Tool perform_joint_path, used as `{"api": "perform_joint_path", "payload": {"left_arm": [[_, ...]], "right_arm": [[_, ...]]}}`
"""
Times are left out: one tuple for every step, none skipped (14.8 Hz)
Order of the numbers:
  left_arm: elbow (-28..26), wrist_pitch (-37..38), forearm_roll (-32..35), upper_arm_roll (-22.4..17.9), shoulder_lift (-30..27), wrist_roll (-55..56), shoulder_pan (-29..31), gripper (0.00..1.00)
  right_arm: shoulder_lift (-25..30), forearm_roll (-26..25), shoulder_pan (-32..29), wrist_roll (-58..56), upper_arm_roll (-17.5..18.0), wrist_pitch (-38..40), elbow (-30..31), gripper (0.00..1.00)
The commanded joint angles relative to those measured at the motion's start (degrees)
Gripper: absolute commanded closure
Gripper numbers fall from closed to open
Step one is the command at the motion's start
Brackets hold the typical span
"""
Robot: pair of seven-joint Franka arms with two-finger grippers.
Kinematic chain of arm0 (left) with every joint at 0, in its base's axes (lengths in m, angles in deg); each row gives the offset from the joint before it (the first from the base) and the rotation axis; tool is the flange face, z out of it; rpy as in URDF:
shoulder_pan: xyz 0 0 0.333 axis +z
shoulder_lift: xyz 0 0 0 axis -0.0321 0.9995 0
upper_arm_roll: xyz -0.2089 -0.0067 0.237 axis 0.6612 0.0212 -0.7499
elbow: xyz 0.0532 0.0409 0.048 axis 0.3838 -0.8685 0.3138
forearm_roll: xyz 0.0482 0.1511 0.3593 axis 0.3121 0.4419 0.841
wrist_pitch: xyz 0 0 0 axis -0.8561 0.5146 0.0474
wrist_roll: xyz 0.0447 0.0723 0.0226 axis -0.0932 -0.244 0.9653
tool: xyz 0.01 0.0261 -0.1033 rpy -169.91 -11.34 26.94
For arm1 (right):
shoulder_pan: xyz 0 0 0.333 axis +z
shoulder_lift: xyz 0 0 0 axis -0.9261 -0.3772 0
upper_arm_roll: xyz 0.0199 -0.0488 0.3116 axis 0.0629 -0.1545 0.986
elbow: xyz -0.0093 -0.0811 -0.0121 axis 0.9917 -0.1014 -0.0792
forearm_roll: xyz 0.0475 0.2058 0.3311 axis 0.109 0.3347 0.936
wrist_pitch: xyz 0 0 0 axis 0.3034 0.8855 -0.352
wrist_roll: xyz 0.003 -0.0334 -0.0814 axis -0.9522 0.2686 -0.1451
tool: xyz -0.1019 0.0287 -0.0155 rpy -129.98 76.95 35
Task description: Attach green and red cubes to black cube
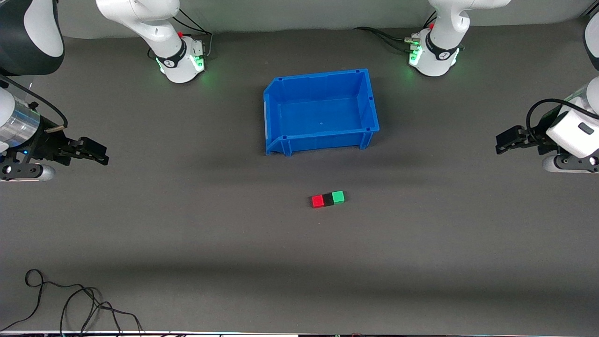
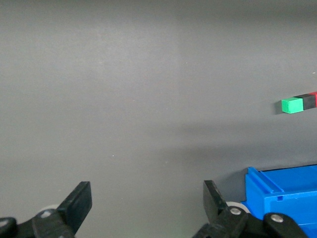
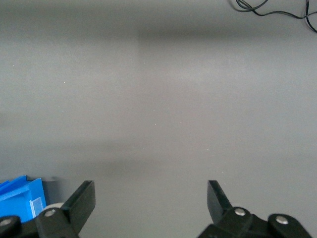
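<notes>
On the table, nearer the front camera than the bin, the red cube [image 1: 317, 201], black cube [image 1: 328, 199] and green cube [image 1: 338, 197] lie in one touching row, black in the middle. The left wrist view shows the same row: green cube [image 2: 292, 105], black cube [image 2: 306, 101], red cube [image 2: 314, 96] at the frame's edge. My left gripper [image 1: 502, 142] [image 2: 147, 201] hangs open and empty at the left arm's end of the table, well apart from the cubes. My right gripper [image 1: 100, 156] [image 3: 150, 198] hangs open and empty at the right arm's end.
An empty blue bin [image 1: 368, 103] [image 2: 277, 188] [image 3: 20, 196] stands mid-table, closer to the arm bases than the cubes. A loose black cable [image 1: 70, 299] [image 3: 270, 9] lies near the table's front edge at the right arm's end.
</notes>
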Motion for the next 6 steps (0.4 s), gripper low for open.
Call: {"api": "perform_joint_path", "payload": {"left_arm": [[-1.6,-0.25,1.37,-0.16,-1.54,-0.68,-0.51,0.0],[-1.6,0.19,1.37,-0.16,-1.54,-0.68,-0.51,0.0],[-1.6,0.28,1.37,-0.16,-1.45,-0.68,-0.51,0.0],[-1.34,0.45,1.37,-0.16,-1.28,-0.68,-0.51,0.0],[-0.98,0.63,1.37,-0.16,-1.28,-0.68,-0.51,0.0],[-0.98,0.63,1.37,-0.16,-1.19,-0.68,-0.51,0.0]], "right_arm": [[0.74,-0.36,0.04,-1.22,-0.2,0.29,-0.09,0.01],[0.74,-0.35,0.12,-1.31,-0.2,0.3,-0.09,0.01],[0.74,-0.35,0.21,-1.31,-0.2,0.38,-0.09,0.0],[0.74,-0.53,0.3,-1.22,-0.11,0.64,-0.17,0.01],[0.74,-0.79,0.39,-1.31,-0.11,1.08,-0.35,0.0],[0.74,-0.79,0.13,-1.57,-0.11,1.43,-0.79,0.01]]}}
